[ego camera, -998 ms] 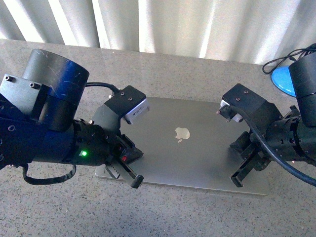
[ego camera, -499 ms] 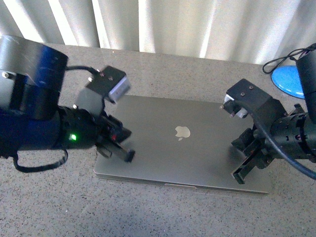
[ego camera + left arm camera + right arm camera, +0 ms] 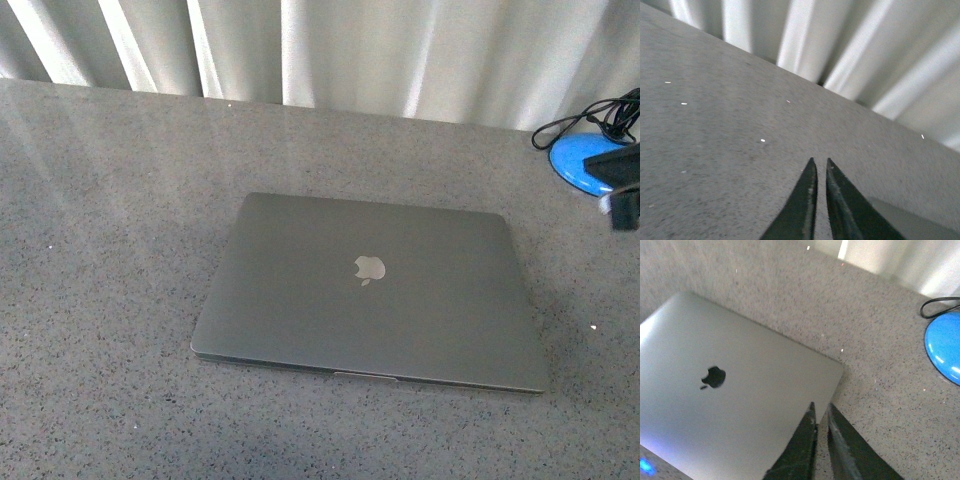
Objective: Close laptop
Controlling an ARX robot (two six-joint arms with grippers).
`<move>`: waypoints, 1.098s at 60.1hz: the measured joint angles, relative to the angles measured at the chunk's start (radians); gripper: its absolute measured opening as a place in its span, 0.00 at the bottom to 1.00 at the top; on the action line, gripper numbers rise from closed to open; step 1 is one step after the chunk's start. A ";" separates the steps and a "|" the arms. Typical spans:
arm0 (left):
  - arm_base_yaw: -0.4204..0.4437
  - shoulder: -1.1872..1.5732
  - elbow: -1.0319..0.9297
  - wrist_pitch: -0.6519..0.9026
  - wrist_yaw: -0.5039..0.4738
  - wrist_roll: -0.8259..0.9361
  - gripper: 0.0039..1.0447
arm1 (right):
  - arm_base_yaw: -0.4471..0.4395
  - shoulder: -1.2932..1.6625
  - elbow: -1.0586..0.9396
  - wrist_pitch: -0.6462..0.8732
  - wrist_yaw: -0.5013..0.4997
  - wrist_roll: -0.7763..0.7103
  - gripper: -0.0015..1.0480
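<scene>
Status of the work area, read from my remote station.

1. The laptop (image 3: pixel 400 320) lies flat on the grey speckled table (image 3: pixel 120 200), near the middle of the front view. Its lid is fully down on its base, and the silver apple logo (image 3: pixel 369 268) faces up. Nothing rests on the lid.

2. Left gripper (image 3: pixel 820 161): visible only in the left wrist view. Its two dark fingers (image 3: pixel 805 200) are brought together to a narrow slit and hold nothing. They hang over bare table, with the pale curtain (image 3: pixel 350 50) beyond. A smooth grey wedge beside the fingers may be a corner of the laptop; I cannot confirm it.

3. Right gripper (image 3: pixel 821 406): in the right wrist view its fingers are likewise drawn together to a thin slit, with nothing between them. The tips sit over one corner of the lid. They do not touch the metal but stand well above it.

4. A blue round object (image 3: pixel 580 160) with a black cable (image 3: pixel 580 122) sits on the table at the far right, well apart from the laptop.

5. A dark, blurred piece of hardware (image 3: pixel 622 185) enters the front view at its right edge, just beside the blue object. I cannot tell which part of the rig it is.
</scene>
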 joint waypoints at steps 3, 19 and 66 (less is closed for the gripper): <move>0.011 -0.052 -0.024 -0.015 -0.034 -0.046 0.23 | -0.018 -0.057 -0.003 -0.036 -0.012 0.045 0.16; 0.018 -0.080 -0.031 -0.018 -0.043 -0.110 0.68 | -0.035 -0.114 -0.012 -0.050 -0.015 0.120 0.60; 0.008 -0.334 -0.352 0.247 0.179 0.331 0.06 | -0.088 -0.287 -0.453 0.759 0.229 0.188 0.09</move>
